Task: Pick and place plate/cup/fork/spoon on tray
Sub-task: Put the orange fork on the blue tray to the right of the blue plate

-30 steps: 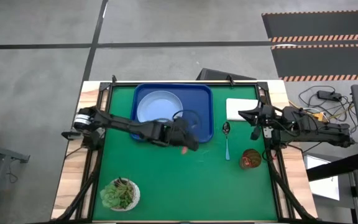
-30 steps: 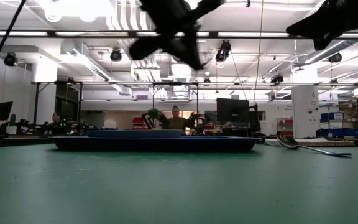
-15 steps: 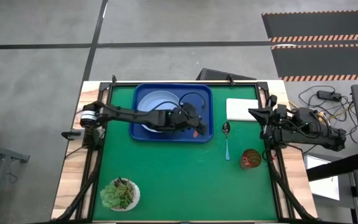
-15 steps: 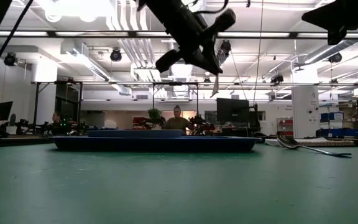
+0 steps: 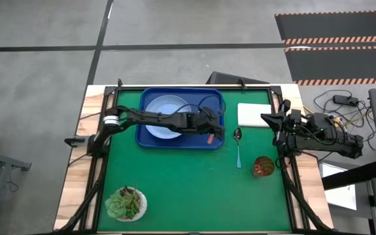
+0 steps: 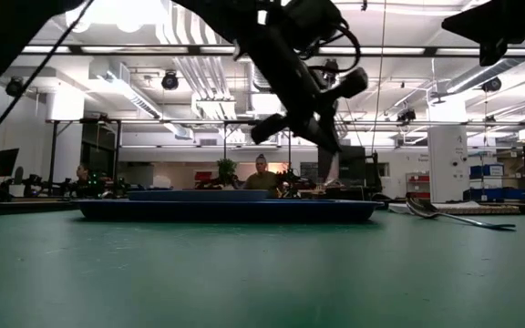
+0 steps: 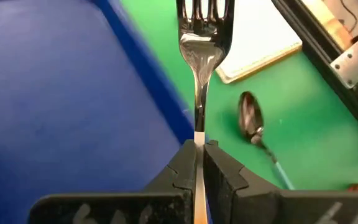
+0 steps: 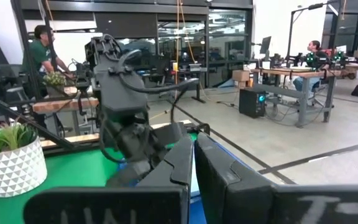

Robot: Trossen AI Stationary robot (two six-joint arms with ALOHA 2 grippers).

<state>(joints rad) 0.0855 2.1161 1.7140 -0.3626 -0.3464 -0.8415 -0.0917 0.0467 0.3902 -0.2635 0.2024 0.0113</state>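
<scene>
My left gripper (image 5: 209,127) is shut on the orange-handled fork (image 7: 202,56) above the right part of the dark-blue tray (image 5: 150,138). The pale-blue plate (image 5: 162,116) lies in the tray's left half. The blue-handled spoon (image 5: 238,149) lies on the green mat to the right of the tray. The dark-red cup (image 5: 263,166) stands near the mat's right edge. My right gripper (image 5: 266,119) is shut and empty, at the white pad's right edge. My left gripper pinches the fork's handle (image 7: 199,142) between its two fingers, where the handle meets the metal neck. The fingers lie along the fork and slant down toward the table's right. The tines (image 6: 328,173) hang lowest, just above the tray's right rim; the orange end (image 5: 210,138) sticks out behind.
A small white pot with a green succulent (image 5: 126,203) stands at the mat's near left. Black frame rails run along the table's left and right sides. In the low view, people sit at desks in the room beyond the table.
My left gripper, still shut on the fork, has gone from the tray's near edge toward the far right, over the tray's right part, and has come down so the tines hang near the rim. My right arm has drawn back toward the table's right edge.
</scene>
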